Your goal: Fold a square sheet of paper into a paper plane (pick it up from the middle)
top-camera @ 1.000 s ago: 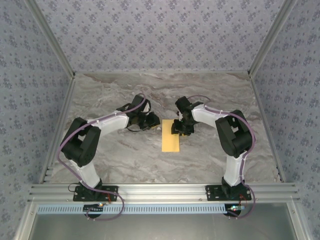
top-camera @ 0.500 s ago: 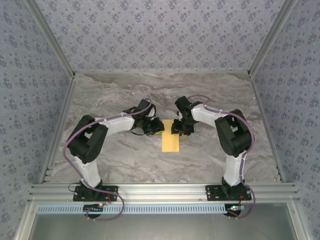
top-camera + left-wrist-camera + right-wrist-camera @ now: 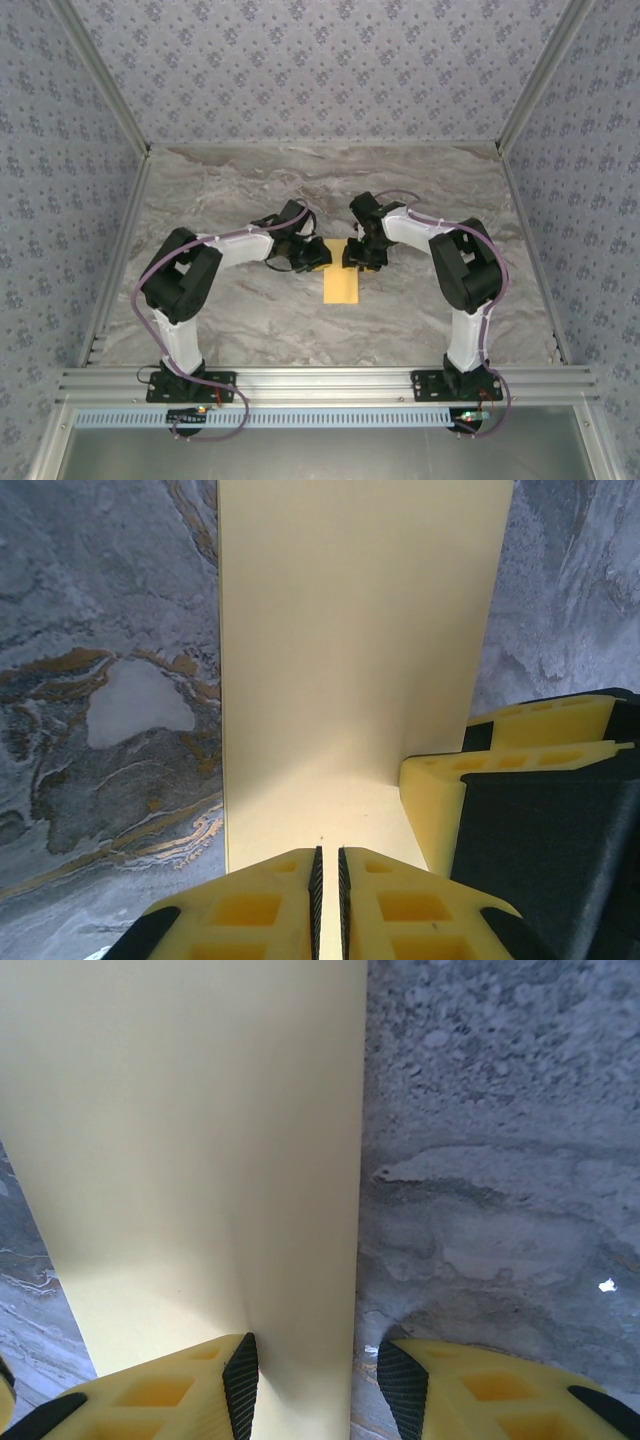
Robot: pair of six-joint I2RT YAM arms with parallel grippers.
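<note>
Two grippers near paper's [image 3: 341,284] middle, left gripper [image 3: 327,855] pressed together on top, right gripper [image 3: 316,1365] spread astride one long edge, paper flat on table [image 3: 250,320].

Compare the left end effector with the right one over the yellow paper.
The left end effector has its jaws almost together, with a thin slit between them; the right end effector has its jaws clearly apart. The left's fingertips both sit over the yellow paper; the right straddles the paper's edge, one finger over paper, the other over the marble table. Both have yellow fingers and sit low near the sheet's middle.
</note>
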